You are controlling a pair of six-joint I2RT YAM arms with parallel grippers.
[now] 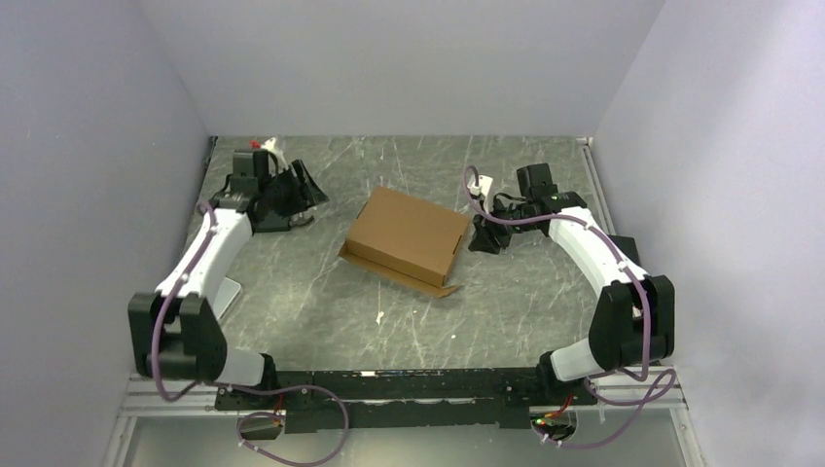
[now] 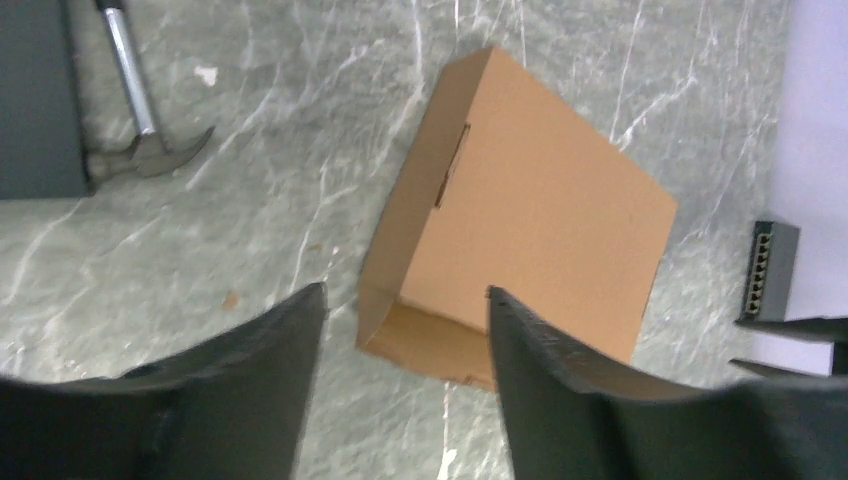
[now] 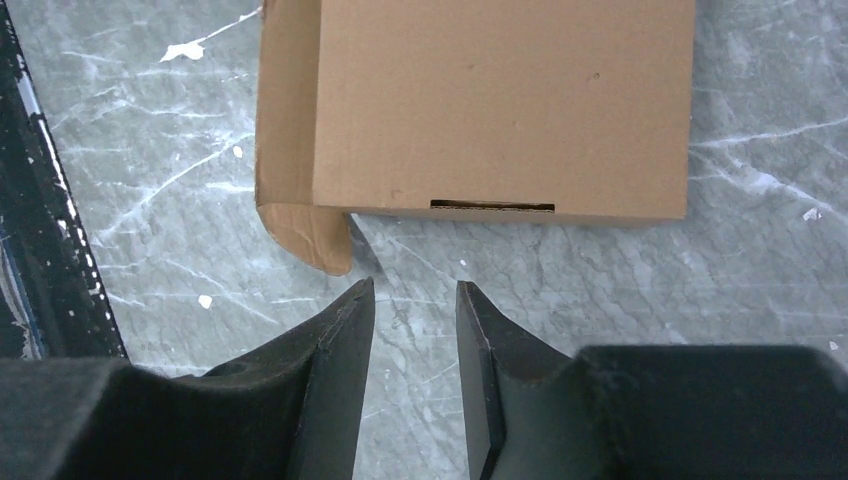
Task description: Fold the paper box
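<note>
The paper box [image 1: 406, 233] is sitting mid-worktop [image 1: 311, 311], blocking the straight lane between the arms, with bare surface running all round it. Its loose flap [image 3: 310, 235] is jutting out near the right end effector [image 3: 415, 285]. A hammer [image 2: 140, 110] is lying well apart.

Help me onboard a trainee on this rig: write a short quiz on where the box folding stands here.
1. True or false: the left gripper is clamped on the paper box.
2. Multiple choice: in the top view, the box's loose flap sticks out toward A) the near edge of the table, B) the back wall, C) the left arm.
3. Short answer: what does the right gripper hold?
Key: 1 false, its jaws stand open, apart from the box. 2 A. 3 nothing; it is open over the table, short of the box.
</note>
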